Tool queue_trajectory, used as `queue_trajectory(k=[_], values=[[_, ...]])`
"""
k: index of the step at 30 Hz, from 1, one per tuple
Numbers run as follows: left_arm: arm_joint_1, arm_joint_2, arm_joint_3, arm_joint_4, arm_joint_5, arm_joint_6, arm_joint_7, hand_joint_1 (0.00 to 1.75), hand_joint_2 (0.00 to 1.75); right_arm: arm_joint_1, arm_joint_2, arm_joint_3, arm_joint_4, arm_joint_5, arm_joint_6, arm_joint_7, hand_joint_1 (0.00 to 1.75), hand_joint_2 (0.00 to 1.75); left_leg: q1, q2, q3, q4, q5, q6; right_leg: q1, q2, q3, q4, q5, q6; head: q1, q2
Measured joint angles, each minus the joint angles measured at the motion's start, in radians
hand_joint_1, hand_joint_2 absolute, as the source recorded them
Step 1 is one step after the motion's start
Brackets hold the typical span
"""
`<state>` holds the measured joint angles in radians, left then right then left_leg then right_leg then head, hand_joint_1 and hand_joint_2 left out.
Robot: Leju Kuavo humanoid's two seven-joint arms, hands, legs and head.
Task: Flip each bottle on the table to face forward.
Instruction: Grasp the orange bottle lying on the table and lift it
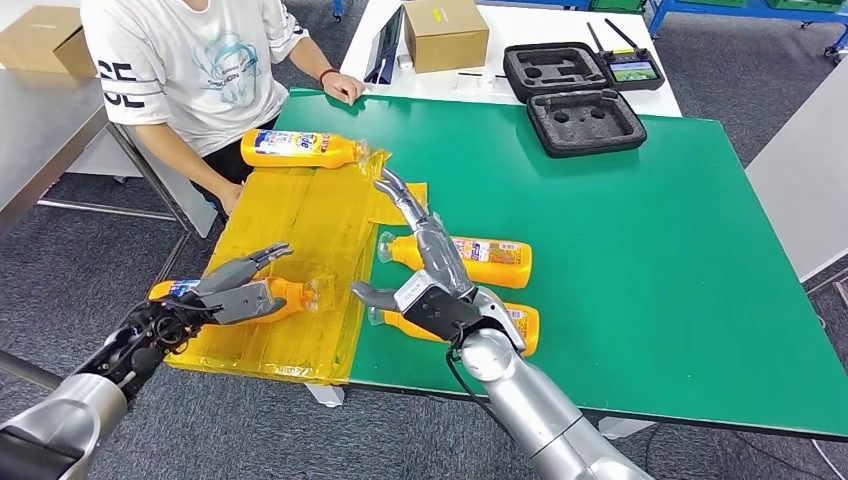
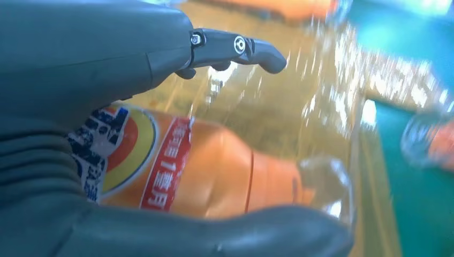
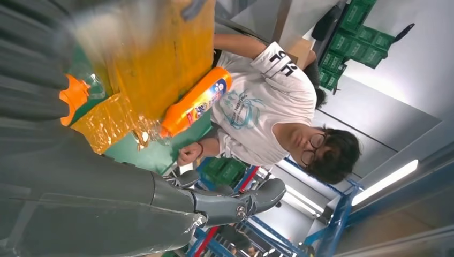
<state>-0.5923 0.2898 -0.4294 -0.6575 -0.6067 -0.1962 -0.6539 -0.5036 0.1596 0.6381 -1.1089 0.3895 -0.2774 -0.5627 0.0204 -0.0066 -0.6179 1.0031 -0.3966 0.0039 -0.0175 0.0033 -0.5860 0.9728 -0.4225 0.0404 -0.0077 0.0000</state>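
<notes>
Several orange bottles lie on their sides on the green table (image 1: 650, 260). One bottle (image 1: 300, 148) is at the far edge of the yellow sheet (image 1: 300, 215). The near-left bottle (image 1: 292, 297) lies on the sheet under my left hand (image 1: 235, 293). In the left wrist view that bottle (image 2: 214, 171) sits between the thumb and straight fingers (image 2: 235, 47) that stand off it. My right hand (image 1: 435, 275) hovers open over the middle bottle (image 1: 490, 255) and the near bottle (image 1: 515, 325), its fingers stretched out. The far bottle (image 3: 195, 101) also shows past my right hand (image 3: 80, 187).
A person (image 1: 190, 60) sits at the table's far left corner, one hand (image 1: 345, 88) on the table. Behind the green table stand a cardboard box (image 1: 445, 32) and a controller (image 1: 632, 70); an open black foam case lies partly on its far edge. The table's near edge runs just before my arms.
</notes>
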Motion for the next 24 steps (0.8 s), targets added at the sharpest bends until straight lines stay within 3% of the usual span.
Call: queue_trajectory(k=[2,6,8,13,19,24], values=[[0.027,-0.020,0.026,-0.023,0.015,0.141,-0.015,0.00,0.00,0.004,-0.001,-0.001,0.000,0.005,0.005,0.001,0.00,1.75,0.000,-0.001,-0.001,0.000,0.000,0.000,0.000,-0.001,-0.001,0.000,0.000,0.000,0.000,0.000],[0.082,-0.076,0.086,-0.107,-0.013,0.672,-0.044,0.00,0.00,0.009,0.001,0.000,0.000,0.011,0.022,0.008,0.00,1.75,0.000,-0.001,-0.005,0.001,0.000,0.000,0.000,-0.001,-0.004,0.000,0.001,0.000,0.001,0.000],[0.092,-0.092,0.099,-0.136,-0.024,0.806,-0.047,0.00,0.00,0.010,0.003,0.000,0.002,0.012,0.025,0.009,0.00,1.75,-0.001,-0.001,-0.006,0.001,0.000,0.000,0.000,-0.001,-0.005,0.000,0.001,0.001,0.000,0.000],[0.163,-0.128,0.181,-0.286,-0.089,0.856,-0.046,0.00,0.00,0.007,0.005,0.003,0.009,0.030,0.035,0.024,0.00,1.75,0.000,0.000,-0.008,0.001,0.000,0.000,0.000,0.000,-0.008,0.000,0.000,0.000,0.000,0.000],[0.292,-0.216,0.428,-0.639,-0.133,0.858,-0.046,0.00,0.00,-0.021,-0.046,0.023,0.020,0.191,0.128,0.229,0.00,1.75,0.000,0.002,-0.010,0.001,-0.001,0.000,0.000,0.002,-0.010,0.000,0.000,0.000,0.000,0.000],[0.356,-0.246,0.526,-0.780,-0.075,0.858,-0.046,0.00,0.00,-0.041,-0.094,0.036,0.027,0.249,0.189,0.295,0.00,1.75,0.000,0.002,-0.010,0.001,-0.001,0.000,0.000,0.002,-0.010,0.000,0.000,0.000,0.000,0.000]])
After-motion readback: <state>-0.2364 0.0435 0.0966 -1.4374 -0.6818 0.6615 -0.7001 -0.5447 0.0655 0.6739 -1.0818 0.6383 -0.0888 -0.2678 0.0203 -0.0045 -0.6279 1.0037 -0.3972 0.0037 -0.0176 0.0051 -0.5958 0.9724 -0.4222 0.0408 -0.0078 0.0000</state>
